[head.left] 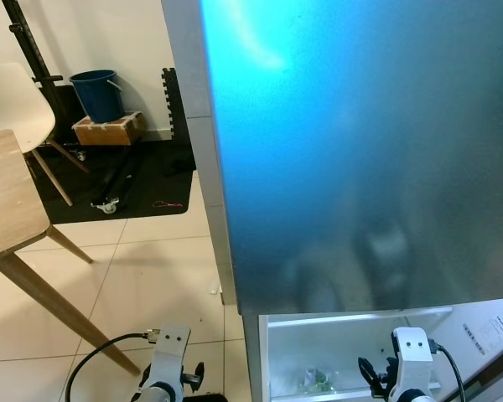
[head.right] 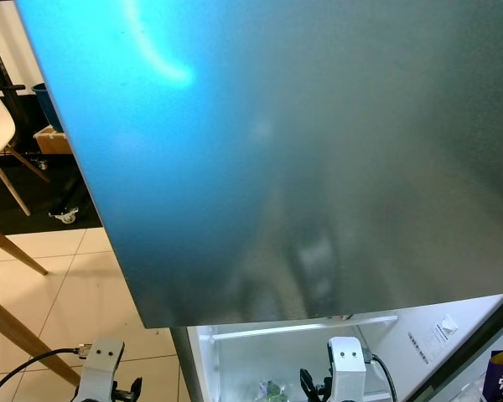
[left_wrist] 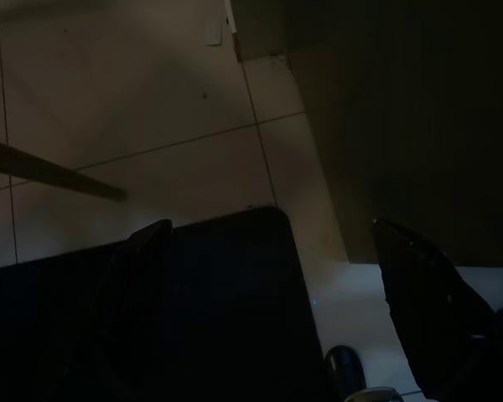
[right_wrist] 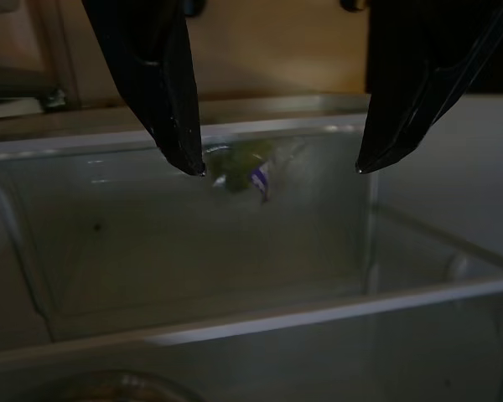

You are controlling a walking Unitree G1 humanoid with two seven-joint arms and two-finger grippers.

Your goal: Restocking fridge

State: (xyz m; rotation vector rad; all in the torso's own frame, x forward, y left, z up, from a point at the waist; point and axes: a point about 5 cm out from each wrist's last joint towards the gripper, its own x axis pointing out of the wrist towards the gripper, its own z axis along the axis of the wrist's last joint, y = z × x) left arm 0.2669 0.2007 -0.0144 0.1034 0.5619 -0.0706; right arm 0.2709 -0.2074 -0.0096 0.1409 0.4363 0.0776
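Fingers of the right gripper [right_wrist: 277, 167] spread apart, empty, aimed at a clear fridge drawer [right_wrist: 193, 251]

Fridge [head.left: 360, 151] fills most of the head views: a big brushed-steel door with a blue sheen, and under its lower edge a lit white compartment where the right gripper sits. Inside the frosted drawer lies a greenish bag with a purple mark [right_wrist: 243, 167], blurred by the plastic, so what it is cannot be told. Left gripper [left_wrist: 277, 276] hangs low over the tiled floor [head.left: 151, 276] beside the fridge, fingers apart and holding nothing; that wrist view is very dark. Wooden table [head.left: 8, 193] is cut off at the left edge, with a white chair [head.left: 12, 100] and a blue bucket [head.left: 98, 94] beyond it
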